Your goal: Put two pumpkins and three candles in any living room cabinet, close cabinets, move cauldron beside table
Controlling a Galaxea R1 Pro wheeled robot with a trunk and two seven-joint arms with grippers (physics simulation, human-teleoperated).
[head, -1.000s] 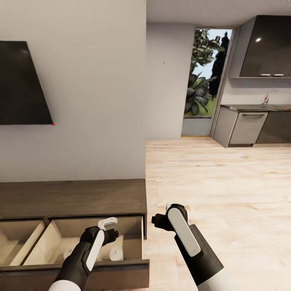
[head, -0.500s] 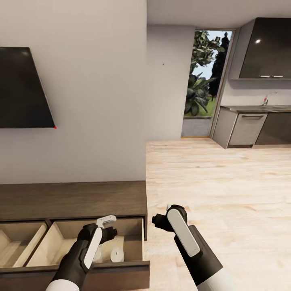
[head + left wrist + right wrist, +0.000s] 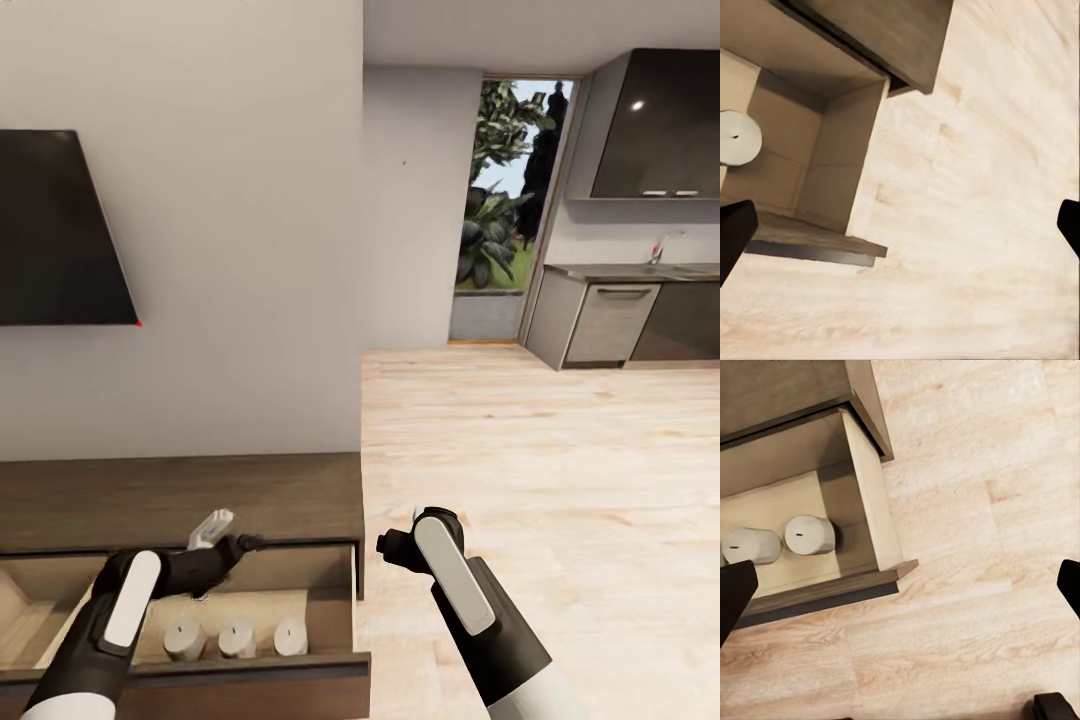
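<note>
The long dark-brown cabinet [image 3: 180, 495] stands against the wall with its drawers pulled out. Three grey-tan candles [image 3: 237, 636] stand upright in a row at the front of the right drawer [image 3: 345, 585]. My left gripper [image 3: 228, 537] hovers open over the back of that drawer, above the candles and apart from them. One candle [image 3: 739, 137] shows past the left gripper [image 3: 900, 232], whose jaws are spread wide. My right gripper [image 3: 395, 547] hangs over the floor beside the drawer's end, open and empty [image 3: 900, 592], with the candles [image 3: 810, 534] off to its left. The pumpkins and cauldron are out of view.
The left drawer [image 3: 30, 600] also stands open. A black TV [image 3: 60, 230] hangs on the wall above the cabinet. Pale wood floor [image 3: 550, 480] stretches to the right toward kitchen units [image 3: 610, 320] and a glazed doorway [image 3: 505, 200].
My left arm has swung left and lifted out of the right drawer, uncovering three candles in a row. The view has tilted slightly. The right arm has not moved.
</note>
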